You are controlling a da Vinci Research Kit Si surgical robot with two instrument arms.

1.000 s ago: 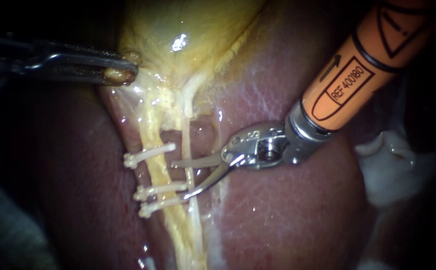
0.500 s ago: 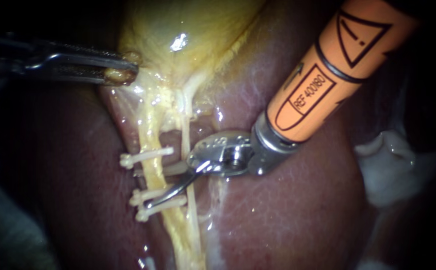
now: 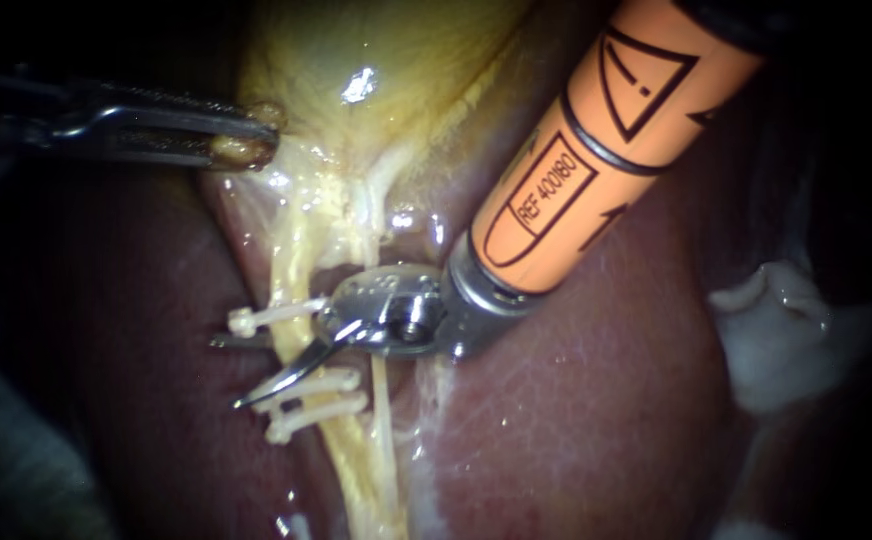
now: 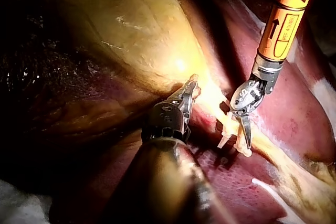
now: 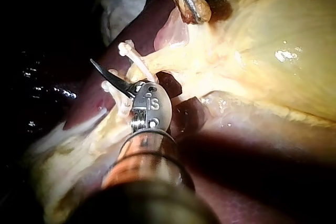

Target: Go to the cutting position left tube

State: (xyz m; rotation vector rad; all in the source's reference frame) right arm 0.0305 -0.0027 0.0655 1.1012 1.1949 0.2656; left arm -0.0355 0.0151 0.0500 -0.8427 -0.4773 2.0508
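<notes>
Orange-shafted right instrument [image 3: 228,372] agape, straddling left tube [image 3: 293,265].

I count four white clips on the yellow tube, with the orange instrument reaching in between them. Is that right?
Not four: the endoscope view shows three white clips on the yellow tube, one above and two below. The orange right instrument does reach in between them.

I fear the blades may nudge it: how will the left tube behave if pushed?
The left tube looks thin and soft, so it would probably bend aside rather than resist the open blades of the right instrument. Its wet sheen suggests it may slip. The left instrument, gripping the gallbladder, seems to hold it taut, likely limiting give.
</notes>
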